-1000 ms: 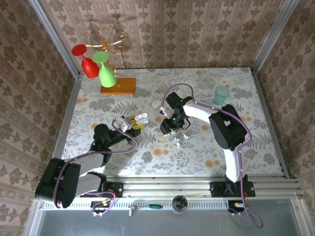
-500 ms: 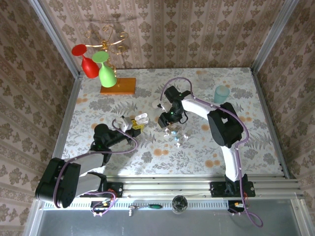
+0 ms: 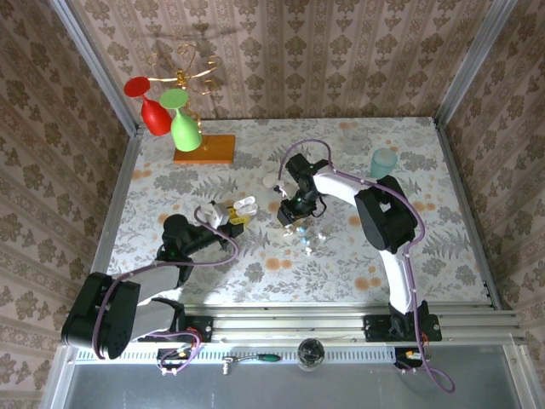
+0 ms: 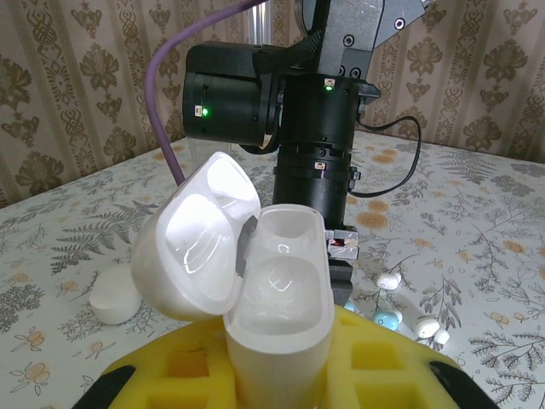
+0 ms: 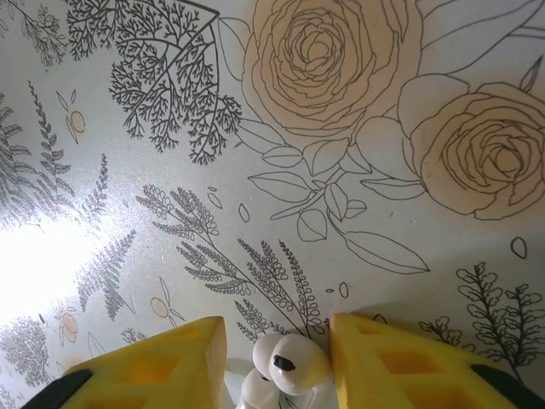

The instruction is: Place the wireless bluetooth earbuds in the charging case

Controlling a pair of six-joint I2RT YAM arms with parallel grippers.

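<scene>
Presently, at the middle of the worktop [image 3: 255,264], the right gripper's [image 3: 293,215] yellow pads [image 5: 400,366] flank a tiny glossy white earbud [image 5: 294,362], grip uncertain; the left gripper [image 3: 232,216] clamps the open pale pebble-shaped charging case [image 4: 281,290] nearby, so carrying it there likely follows.

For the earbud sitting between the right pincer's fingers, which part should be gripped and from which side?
Grip the earbud across its rounded white body, coming straight down from above: it seems to lie on the table, and the right pincer has a yellow finger on either side, so closing should pinch its bulge.
</scene>
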